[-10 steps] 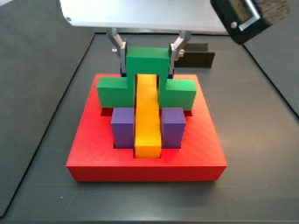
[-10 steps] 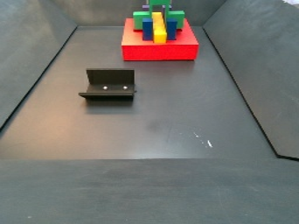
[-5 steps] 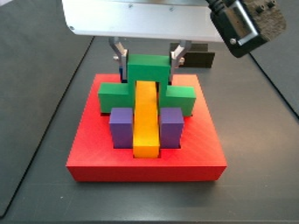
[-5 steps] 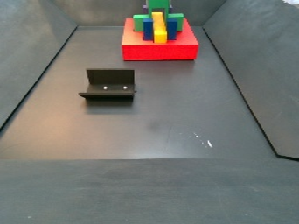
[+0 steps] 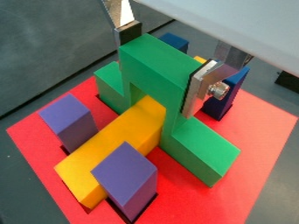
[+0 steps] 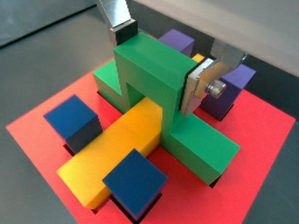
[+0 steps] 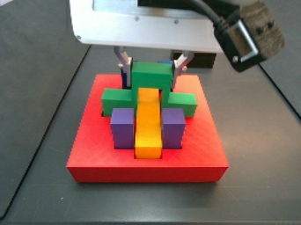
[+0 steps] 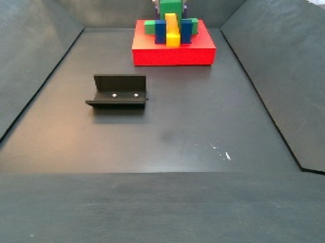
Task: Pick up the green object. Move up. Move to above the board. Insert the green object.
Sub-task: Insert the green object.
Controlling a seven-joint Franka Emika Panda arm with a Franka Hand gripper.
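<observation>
- Insert step: the gripper (image 5: 163, 66), at the bench's far edge, pinches the green object (image 5: 163, 101) over the board (image 5: 263, 175).
- Next: press straight down, then release.

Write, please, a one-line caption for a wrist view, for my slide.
The pincer grips the green object straddling the yellow bar on the red board, among purple blocks.

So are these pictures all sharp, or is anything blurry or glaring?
In a side view the dark camera near the lens looks soft; the green piece in the gripper is crisp. In a side view the floor shows a pale sheen; the board looks small.
</observation>
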